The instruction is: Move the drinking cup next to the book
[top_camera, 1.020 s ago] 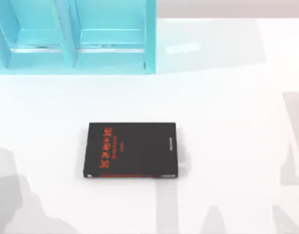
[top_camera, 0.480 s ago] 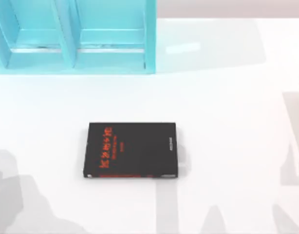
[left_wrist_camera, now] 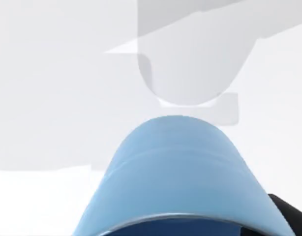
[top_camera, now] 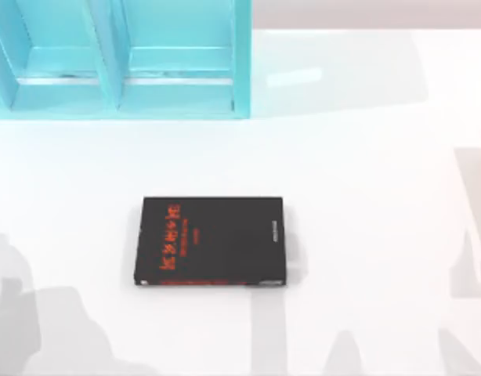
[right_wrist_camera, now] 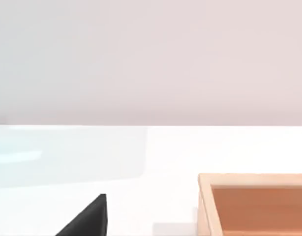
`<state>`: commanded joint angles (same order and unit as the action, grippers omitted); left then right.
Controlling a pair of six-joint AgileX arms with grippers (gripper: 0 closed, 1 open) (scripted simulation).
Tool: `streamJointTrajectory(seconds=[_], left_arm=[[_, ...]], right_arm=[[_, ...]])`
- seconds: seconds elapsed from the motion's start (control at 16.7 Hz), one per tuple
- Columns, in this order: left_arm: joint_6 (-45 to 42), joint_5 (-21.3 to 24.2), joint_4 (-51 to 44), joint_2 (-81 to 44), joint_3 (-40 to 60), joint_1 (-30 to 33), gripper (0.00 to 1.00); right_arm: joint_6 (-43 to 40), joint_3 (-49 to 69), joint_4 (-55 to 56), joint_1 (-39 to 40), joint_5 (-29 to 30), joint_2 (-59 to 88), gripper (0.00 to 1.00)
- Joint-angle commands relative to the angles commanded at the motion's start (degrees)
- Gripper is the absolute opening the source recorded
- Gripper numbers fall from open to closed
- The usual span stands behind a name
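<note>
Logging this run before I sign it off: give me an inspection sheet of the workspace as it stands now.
Surface: white table, with grey shadows at its near edge.
Job's things: book flat, centre-left; drinking cup close under the left wrist camera, whether gripped cannot be told.
Clutter: wooden box in the right wrist view.
Grippers: a dark part at the left wrist view's corner, fingers not clear.
Cables: nothing seen.
Surroundings: turquoise shelf unit at the far left; pale wall beyond.

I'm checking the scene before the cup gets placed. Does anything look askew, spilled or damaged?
Nothing stands out. The book lies flat and square on the table, and the drinking cup looks intact close to the left wrist camera, with no spill showing.
</note>
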<state>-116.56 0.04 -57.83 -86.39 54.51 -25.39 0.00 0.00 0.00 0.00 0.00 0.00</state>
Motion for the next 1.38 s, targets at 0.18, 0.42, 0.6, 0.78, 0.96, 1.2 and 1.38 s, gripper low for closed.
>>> streamJointTrajectory(seconds=[0.18,0.42,0.6,0.78,0.96,1.2,1.38], left_arm=[[0.43,0.0,0.07,-0.46,0.1,0.11,0.0],[8.28,-0.19,-1.29,-2.98,3.96,2.92,0.0],[19.99,-0.43,-3.14,-6.3,8.87,7.06,0.0],[34.62,-0.65,-5.71,-10.66,14.54,12.43,0.0],[51.82,-0.76,-8.66,-15.46,20.26,18.57,0.0],[79.12,-0.72,-12.53,-21.74,27.87,27.24,0.0],[99.84,-0.76,-14.67,-25.5,33.45,33.54,0.0]], right_arm=[[0.0,0.0,0.0,0.0,0.0,0.0,1.0],[0.0,0.0,0.0,0.0,0.0,0.0,1.0],[0.0,0.0,0.0,0.0,0.0,0.0,1.0],[0.0,0.0,0.0,0.0,0.0,0.0,1.0],[0.0,0.0,0.0,0.0,0.0,0.0,1.0],[0.0,0.0,0.0,0.0,0.0,0.0,1.0],[0.0,0.0,0.0,0.0,0.0,0.0,1.0]])
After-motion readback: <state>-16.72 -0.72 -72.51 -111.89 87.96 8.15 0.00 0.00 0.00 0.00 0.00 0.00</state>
